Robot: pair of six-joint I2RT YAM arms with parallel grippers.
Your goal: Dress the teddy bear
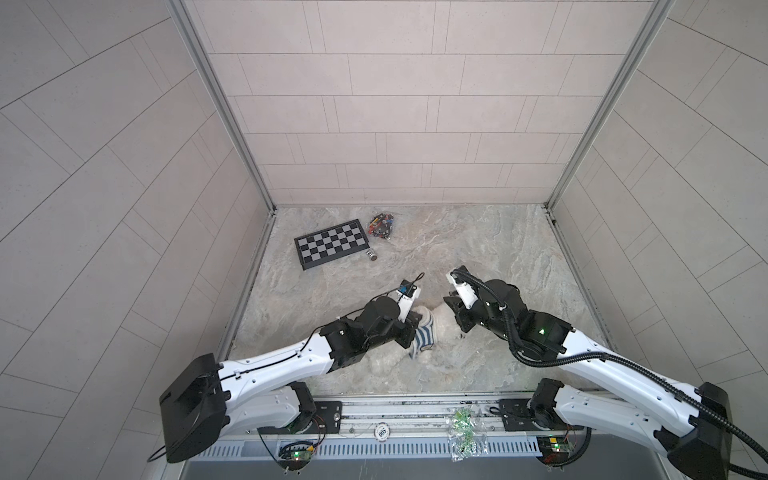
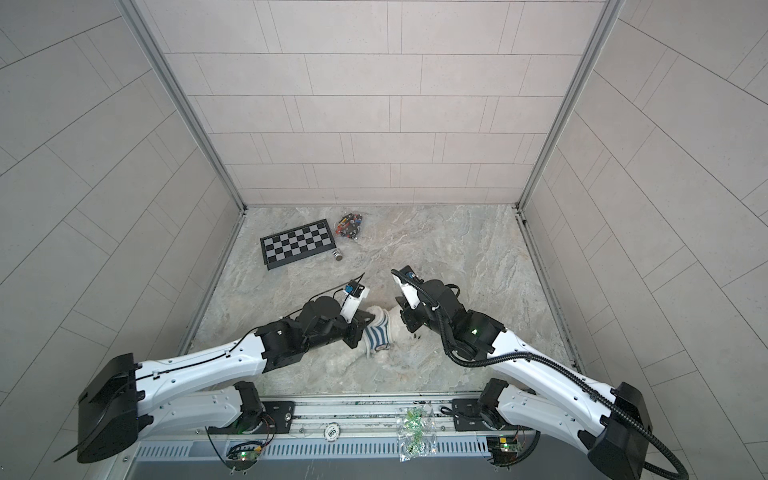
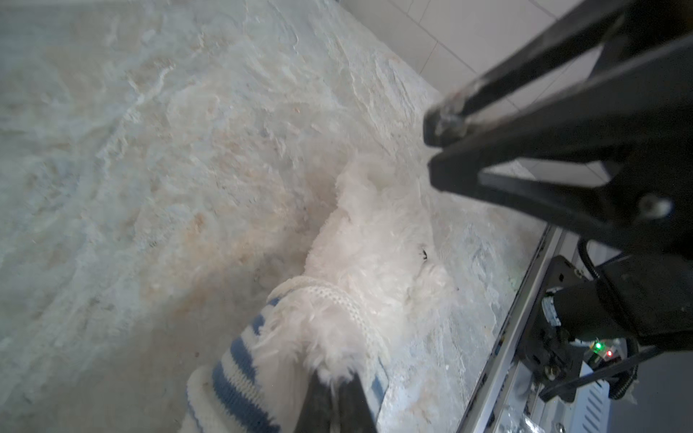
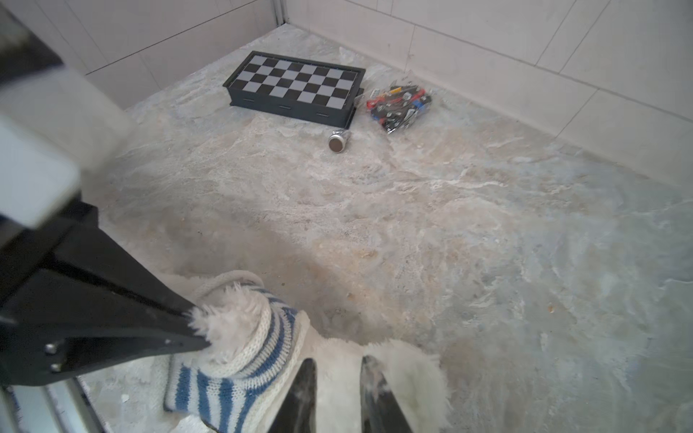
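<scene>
Top views: the teddy bear (image 1: pixel 439 322) lies on the table (image 1: pixel 478 257) near the front rail (image 1: pixel 415 409), partly in a striped shirt (image 1: pixel 424 340); a disc (image 1: pixel 381 432) on that rail seems to read 500. Left wrist: the left tool (image 3: pixel 333 390) pinches white fur at a shirt opening. Right wrist: the right tool (image 4: pixel 338 365) hovers over the bear, jaws parted, empty.

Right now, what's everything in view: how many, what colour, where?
teddy bear: one, white, lying front middle
striped shirt: one, blue-white, partly on the bear
chessboard: one, black and grey, back left
bag of small parts: one, multicoloured, beside the chessboard
metal cylinder: one, silver, near the chessboard
round disc: one, white, on front rail
bag of green parts: one, clear, on that rail
table: one, marbled grey-beige
left gripper: one, black, shut on bear fur at the shirt
right gripper: one, black, open over the bear
</scene>
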